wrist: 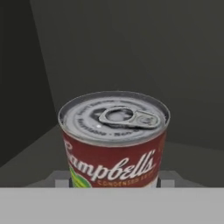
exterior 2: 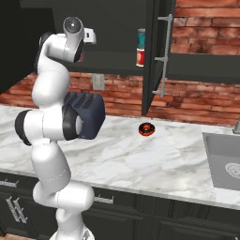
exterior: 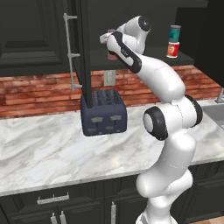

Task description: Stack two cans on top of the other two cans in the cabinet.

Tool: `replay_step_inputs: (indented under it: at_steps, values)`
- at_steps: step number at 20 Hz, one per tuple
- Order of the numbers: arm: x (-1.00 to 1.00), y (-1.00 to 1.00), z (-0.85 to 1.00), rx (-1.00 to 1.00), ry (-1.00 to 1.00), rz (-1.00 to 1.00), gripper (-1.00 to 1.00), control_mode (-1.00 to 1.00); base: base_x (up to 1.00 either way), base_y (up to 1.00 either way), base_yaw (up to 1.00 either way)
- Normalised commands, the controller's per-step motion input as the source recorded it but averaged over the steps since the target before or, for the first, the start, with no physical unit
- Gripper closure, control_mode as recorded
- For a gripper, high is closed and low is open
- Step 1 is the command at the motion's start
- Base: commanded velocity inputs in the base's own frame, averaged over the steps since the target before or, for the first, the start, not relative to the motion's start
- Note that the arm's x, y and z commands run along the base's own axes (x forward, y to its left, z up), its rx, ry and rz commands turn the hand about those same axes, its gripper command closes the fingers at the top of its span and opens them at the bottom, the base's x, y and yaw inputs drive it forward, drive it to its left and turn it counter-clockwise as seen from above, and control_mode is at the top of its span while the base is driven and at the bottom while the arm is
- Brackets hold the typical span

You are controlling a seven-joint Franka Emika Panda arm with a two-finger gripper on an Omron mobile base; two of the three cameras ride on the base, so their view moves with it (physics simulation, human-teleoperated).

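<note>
So the arm is reaching up into the black wall cabinet (exterior: pixel 144 59), and the gripper (wrist: pixel 114 181) is clamped on the tall can with the red, cream and green label (wrist: pixel 114 140). From the hand camera you get a really close look: the can sits right between the two fingers, its silver pull-tab lid facing up and toward the lens, red label with cream script below it and a bit of green at the lower left edge. The finger blocks peek out on either side of the can's lower body, so it's held by its sides, upright relative to the hand. Behind it there's just dark cabinet wall and shelf.

In the left base view the same can is partly hidden behind the wrist, a sliver of red showing at the cabinet opening, left part of the shelf.

Further right on that shelf the teal-blue can (exterior: pixel 174 33) is already sitting on top of the red can with a white band (exterior: pixel 173 49), well apart from the gripper. The right base view shows that stack too, just beside the open door with its long silver bar handle (exterior 2: pixel 164 56).

Down on the marble counter (exterior: pixel 43 148) there's a dark blue toaster (exterior: pixel 103 113) and a small donut (exterior 2: pixel 147 129).
</note>
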Motion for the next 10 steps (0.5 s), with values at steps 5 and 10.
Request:
replay_step_inputs:
  at_steps: [5,10]
  values:
    - [0.01,0.00,-0.02,0.00,0.00,0.00,-1.00,-1.00,0.00,0.00,0.00]
    - [-0.22,0.00,0.00,0.00,0.00,0.00,-1.00,-1.00,0.00,0.00,0.00]
